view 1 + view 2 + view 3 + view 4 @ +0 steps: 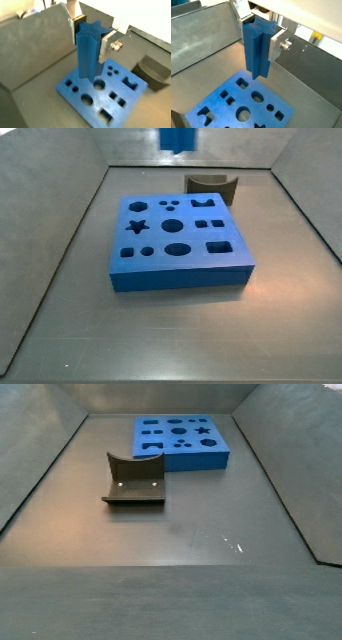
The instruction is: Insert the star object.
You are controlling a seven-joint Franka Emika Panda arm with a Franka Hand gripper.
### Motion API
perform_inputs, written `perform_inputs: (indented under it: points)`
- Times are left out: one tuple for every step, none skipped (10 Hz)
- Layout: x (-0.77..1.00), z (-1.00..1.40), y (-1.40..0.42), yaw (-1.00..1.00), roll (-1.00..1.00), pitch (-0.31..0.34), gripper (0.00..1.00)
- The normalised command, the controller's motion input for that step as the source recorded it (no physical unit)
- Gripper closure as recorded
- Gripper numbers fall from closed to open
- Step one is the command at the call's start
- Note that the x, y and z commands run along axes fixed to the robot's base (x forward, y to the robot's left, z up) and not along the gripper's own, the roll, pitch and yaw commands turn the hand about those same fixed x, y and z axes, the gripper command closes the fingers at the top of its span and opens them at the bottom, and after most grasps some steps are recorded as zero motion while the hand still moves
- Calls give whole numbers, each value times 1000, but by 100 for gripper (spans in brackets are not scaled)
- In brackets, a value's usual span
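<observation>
My gripper point(90, 39) is shut on the star object point(88, 55), a tall blue peg with ridged sides, gripped near its top and held upright. In both wrist views the peg point(256, 50) hangs above the wide blue block point(244, 102) with shaped holes, its lower end clear of the block's top. In a side view only the peg's lower end point(177, 138) shows, high above the block point(181, 243). The star-shaped hole point(136, 226) is open and empty, and it also shows in a side view point(202, 429). The gripper is out of that view.
A dark curved fixture point(134, 481) stands on the floor beside the block, and it also shows in a side view point(210, 185) and a wrist view point(153, 70). Grey sloping walls point(67, 248) enclose the floor.
</observation>
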Motion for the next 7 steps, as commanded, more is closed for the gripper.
perform_inputs:
  points:
    - [-663,-1000,457,-277,36,-43,100]
    - [-383,-997,383,-234,67,-36,100]
    - [-386,-969,377,-166,87,-54,100]
    - [-297,-903,246,0,181,-109,100]
    - [-223,-837,151,37,251,-96,100]
    - [-140,-791,177,0,229,-44,100]
    - [-154,-734,189,0,204,-31,100]
